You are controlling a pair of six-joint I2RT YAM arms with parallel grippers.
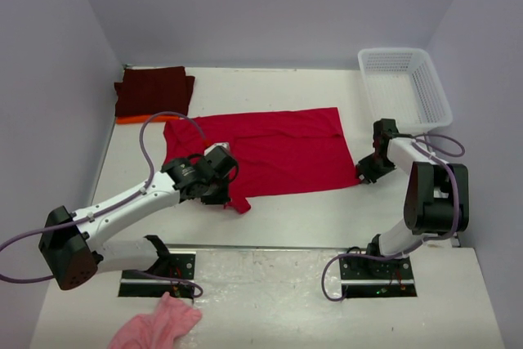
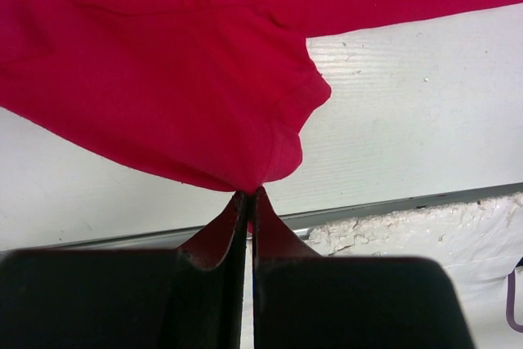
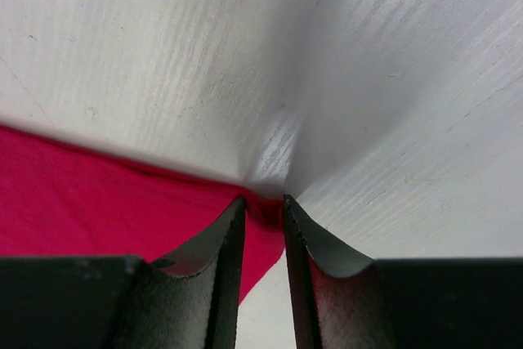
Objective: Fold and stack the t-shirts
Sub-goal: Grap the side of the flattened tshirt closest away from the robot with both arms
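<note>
- A white table (image 1: pixel 327 218) stands inside pale lavender walls (image 1: pixel 245 6), with the two arms bolted at its near edge.
- The bright red t-shirt (image 1: pixel 278 149) lies spread out mostly flat across the middle of the table, its long side running left to right.
- The dark maroon t-shirt (image 1: pixel 154 91) sits folded in the far left corner. It lies on top of the orange t-shirt (image 1: pixel 135 119), which shows only as a thin strip along the maroon one's near edge.
- The left gripper (image 1: pixel 227 198) is at the red shirt's near left corner. In its wrist view the left gripper (image 2: pixel 248 195) has its fingers pressed together, pinching a pointed bit of the red fabric (image 2: pixel 163 63), which drapes away from the tips.
- The right gripper (image 1: pixel 365 176) is down at the red shirt's near right corner, low against the table.
- In its wrist view the right gripper (image 3: pixel 263 202) has its fingers a slim gap apart. The edge of the red cloth (image 3: pixel 82 194) lies right at the tips, and table shows through the gap.
- A white plastic basket (image 1: pixel 441 104) stands in the far right corner, well apart from the shirts.
- A small pink fluffy cloth (image 1: pixel 159 326) lies at the near edge, beside the left arm's base.
</note>
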